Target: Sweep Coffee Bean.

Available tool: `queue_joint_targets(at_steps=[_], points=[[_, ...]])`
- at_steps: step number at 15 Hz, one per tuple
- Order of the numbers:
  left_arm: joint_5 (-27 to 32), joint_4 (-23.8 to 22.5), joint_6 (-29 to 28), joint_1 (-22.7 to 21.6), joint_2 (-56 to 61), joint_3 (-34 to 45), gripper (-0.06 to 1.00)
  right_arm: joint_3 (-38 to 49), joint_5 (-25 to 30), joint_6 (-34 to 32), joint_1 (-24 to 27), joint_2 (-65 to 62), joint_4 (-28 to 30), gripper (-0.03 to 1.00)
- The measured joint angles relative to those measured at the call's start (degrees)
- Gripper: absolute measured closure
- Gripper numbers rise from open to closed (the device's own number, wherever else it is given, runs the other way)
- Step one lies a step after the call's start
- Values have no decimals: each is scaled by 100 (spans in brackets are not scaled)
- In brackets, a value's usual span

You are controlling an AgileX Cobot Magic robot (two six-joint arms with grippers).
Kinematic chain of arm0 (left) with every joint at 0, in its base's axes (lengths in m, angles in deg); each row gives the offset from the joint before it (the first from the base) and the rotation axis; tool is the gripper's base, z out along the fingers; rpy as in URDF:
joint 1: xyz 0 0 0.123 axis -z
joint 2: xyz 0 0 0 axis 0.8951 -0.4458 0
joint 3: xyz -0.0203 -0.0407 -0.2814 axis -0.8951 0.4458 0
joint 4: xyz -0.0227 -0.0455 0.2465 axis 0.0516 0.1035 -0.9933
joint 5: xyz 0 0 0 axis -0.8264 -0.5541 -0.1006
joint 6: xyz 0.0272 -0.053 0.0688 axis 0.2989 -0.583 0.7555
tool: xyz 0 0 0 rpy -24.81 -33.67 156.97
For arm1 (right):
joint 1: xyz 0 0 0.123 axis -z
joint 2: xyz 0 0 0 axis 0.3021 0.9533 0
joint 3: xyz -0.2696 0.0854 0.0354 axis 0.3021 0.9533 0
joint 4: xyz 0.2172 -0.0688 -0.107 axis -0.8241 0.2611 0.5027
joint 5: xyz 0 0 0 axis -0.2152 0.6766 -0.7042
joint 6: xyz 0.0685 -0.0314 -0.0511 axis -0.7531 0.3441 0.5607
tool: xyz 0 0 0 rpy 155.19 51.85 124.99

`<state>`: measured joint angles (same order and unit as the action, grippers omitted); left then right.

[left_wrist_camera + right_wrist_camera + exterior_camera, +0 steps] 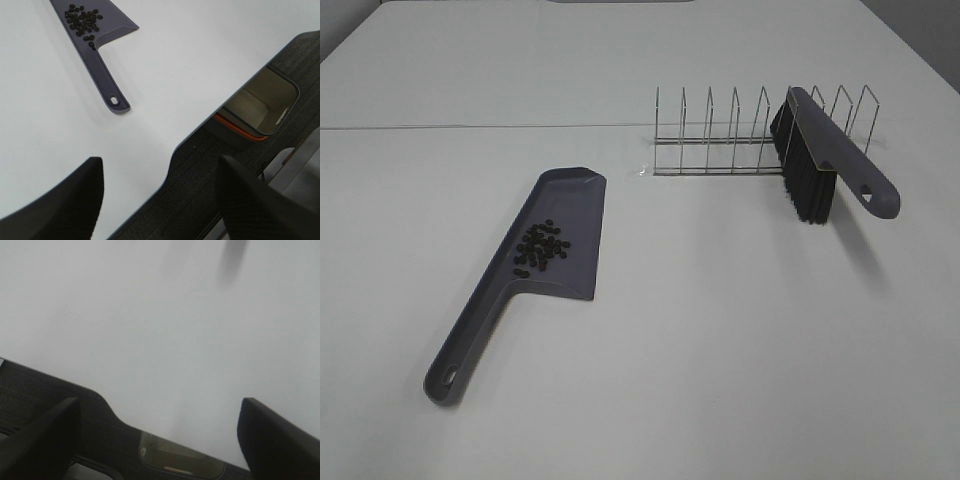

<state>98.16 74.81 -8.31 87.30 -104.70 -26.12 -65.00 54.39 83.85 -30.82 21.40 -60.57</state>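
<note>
Coffee beans (542, 247) sit clustered in the dustpan (545, 250), left of centre; both grippers (160, 200) (160, 432) hang wide apart, empty.

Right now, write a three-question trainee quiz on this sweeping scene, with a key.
1. True or false: the coffee beans lie on the dustpan.
2. Where is the brush? A) flat on the table B) propped in the wire rack C) held by a gripper
3. Fill in: the left gripper and the right gripper are both ____, holding nothing.

Key: 1 true; 2 B; 3 open.
</note>
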Motion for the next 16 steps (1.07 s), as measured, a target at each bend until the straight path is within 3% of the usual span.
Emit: queue_joint_targets(at_steps=[8, 10, 13, 16], points=[[0, 0, 0, -23, 0, 0, 32, 0, 0, 0, 46, 0, 0, 17], [0, 0, 0, -350, 11, 0, 32, 0, 0, 0, 269, -34, -11, 17], [0, 0, 0, -1209, 109, 0, 32, 11, -11, 0, 745, -647, -17, 17], [-11, 0, 0, -1627, 619, 0, 32, 11, -11, 0, 1203, -1341, -29, 17]])
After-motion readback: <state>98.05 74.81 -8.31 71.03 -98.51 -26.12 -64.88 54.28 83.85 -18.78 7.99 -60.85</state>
